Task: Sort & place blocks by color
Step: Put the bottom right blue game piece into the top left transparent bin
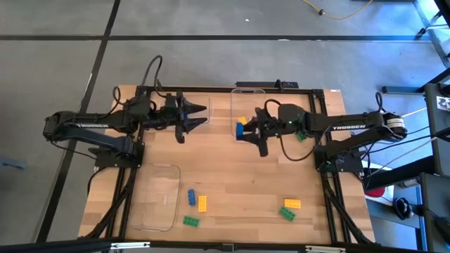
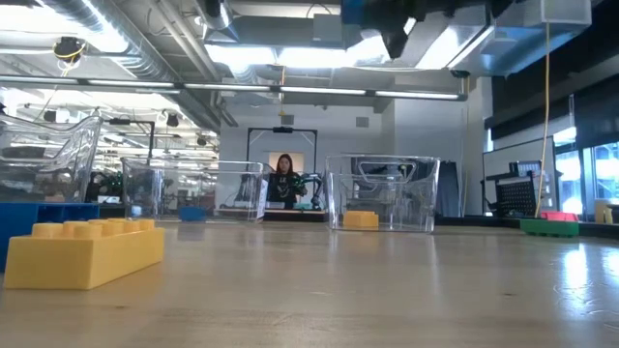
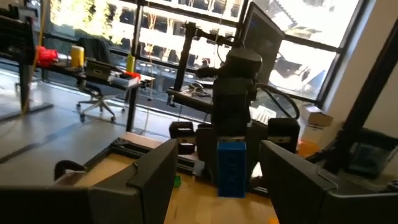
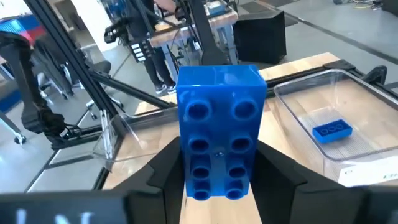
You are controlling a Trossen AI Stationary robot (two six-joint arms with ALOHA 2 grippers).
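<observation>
The right pincer (image 1: 242, 131) is held up over the back middle of the tabletop (image 1: 232, 183), pinching a blue brick (image 4: 219, 129) between its two fingers (image 4: 163, 176), studs facing its own wrist camera. It hangs at the edge of a clear tray (image 1: 247, 105) at the back of the tabletop, where a yellow brick (image 1: 242, 121) shows just beside the held one. In the right wrist view, another clear tray (image 4: 336, 112) lies beyond the pincer with a second blue brick (image 4: 332, 130) in it.

The left pincer (image 1: 204, 114) is moving well off to the side of the right one, above the back left of the tabletop, its fingers spread with nothing between them.

A green brick (image 1: 301, 135) lies close behind the right pincer, under its arm. Far from both pincers, along the front edge, are two groups: a blue piece (image 1: 191, 197), a yellow piece (image 1: 202, 204) and a green piece (image 1: 190, 221) next to a third clear tray (image 1: 159, 197), and a yellow piece (image 1: 291, 204) touching a green one (image 1: 287, 213) toward the right.

A person (image 2: 284, 180) stands in the room beyond the tabletop.
</observation>
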